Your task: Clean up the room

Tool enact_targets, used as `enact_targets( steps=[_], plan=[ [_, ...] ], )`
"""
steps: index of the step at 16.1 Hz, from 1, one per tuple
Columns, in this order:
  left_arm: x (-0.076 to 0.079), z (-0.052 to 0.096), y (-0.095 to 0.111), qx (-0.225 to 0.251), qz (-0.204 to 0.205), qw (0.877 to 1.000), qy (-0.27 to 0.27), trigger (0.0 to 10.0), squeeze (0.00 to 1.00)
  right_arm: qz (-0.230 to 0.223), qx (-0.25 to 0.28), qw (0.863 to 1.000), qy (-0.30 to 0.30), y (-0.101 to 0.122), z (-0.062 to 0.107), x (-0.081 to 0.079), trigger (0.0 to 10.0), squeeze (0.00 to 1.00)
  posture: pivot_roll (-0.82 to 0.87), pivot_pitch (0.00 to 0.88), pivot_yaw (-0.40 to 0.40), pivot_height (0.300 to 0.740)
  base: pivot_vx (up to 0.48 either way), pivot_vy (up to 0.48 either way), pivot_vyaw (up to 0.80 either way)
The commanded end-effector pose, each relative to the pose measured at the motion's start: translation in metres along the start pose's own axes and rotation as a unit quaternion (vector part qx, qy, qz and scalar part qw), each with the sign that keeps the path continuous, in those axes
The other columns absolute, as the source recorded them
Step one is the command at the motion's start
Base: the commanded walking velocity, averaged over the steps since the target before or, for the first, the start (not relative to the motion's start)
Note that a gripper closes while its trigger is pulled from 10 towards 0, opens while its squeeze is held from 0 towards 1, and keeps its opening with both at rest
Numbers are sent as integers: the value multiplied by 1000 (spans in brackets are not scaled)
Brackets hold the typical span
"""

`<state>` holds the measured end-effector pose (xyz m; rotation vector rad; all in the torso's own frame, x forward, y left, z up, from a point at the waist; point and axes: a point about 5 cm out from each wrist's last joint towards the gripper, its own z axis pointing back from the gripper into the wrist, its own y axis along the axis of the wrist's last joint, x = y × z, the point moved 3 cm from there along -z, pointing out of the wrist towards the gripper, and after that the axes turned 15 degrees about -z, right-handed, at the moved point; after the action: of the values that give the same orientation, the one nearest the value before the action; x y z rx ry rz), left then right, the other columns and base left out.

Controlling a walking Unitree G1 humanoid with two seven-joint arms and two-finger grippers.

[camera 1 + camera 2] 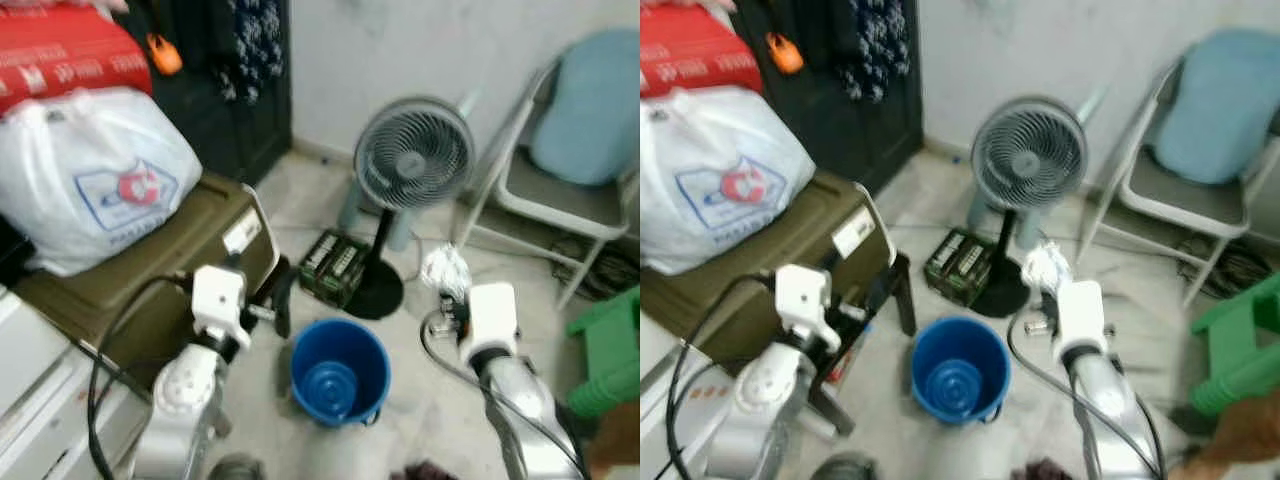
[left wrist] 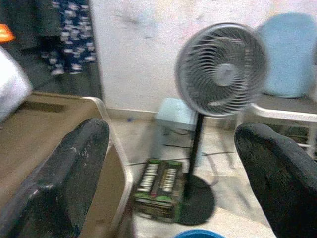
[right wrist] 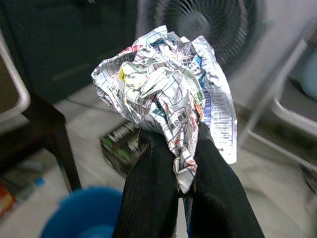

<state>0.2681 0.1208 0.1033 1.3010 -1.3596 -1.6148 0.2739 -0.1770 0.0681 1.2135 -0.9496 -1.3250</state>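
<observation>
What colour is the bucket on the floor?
The bucket is blue. It shows best in the left eye view.

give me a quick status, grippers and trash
Right gripper shut on crumpled paper, up beside the blue bucket. Left gripper open, holding nothing. Fan and green crate stand behind the bucket, not blocking.

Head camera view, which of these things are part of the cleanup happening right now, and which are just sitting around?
Part of the job:
- crumpled printed paper wad, clamped in the right pincer
- round blue plastic bucket on the floor between the arms

Just sitting around:
- grey pedestal fan
- white plastic bag on the olive-green case
- green crate of batteries
- left pincer, open and empty
</observation>
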Motion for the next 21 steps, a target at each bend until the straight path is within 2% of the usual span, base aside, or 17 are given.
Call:
enact_targets(
  steps=[1,7,10,15,19,21],
  plan=[
    [-8,4,-4,-9,-11,1000,12,10000,0,-4,10,1000,21,5,-3,-13,10000,0,-15,94,-59,740,326,0,0],
    [-9,5,-4,-11,-14,1000,13,10000,0,-2,7,1000,25,4,-4,-14,10000,0,-11,100,-58,740,317,0,0],
    [-9,5,-5,-12,-12,1000,13,10000,0,-2,8,1000,25,4,-4,-14,10000,0,-10,101,-58,740,298,0,744],
    [-11,5,-5,-16,-16,1000,18,10000,0,-7,6,1000,16,5,-7,-13,10000,0,-6,104,-58,740,0,0,0],
    [-14,5,-4,-16,-26,999,12,10000,0,-31,-35,997,-54,-2,-17,-4,10000,0,10,114,-53,740,0,0,0],
    [-17,8,-3,-18,-45,999,-12,10000,0,-48,-69,992,-98,-13,-23,5,10000,0,26,134,-34,740,0,0,0]
  ],
)
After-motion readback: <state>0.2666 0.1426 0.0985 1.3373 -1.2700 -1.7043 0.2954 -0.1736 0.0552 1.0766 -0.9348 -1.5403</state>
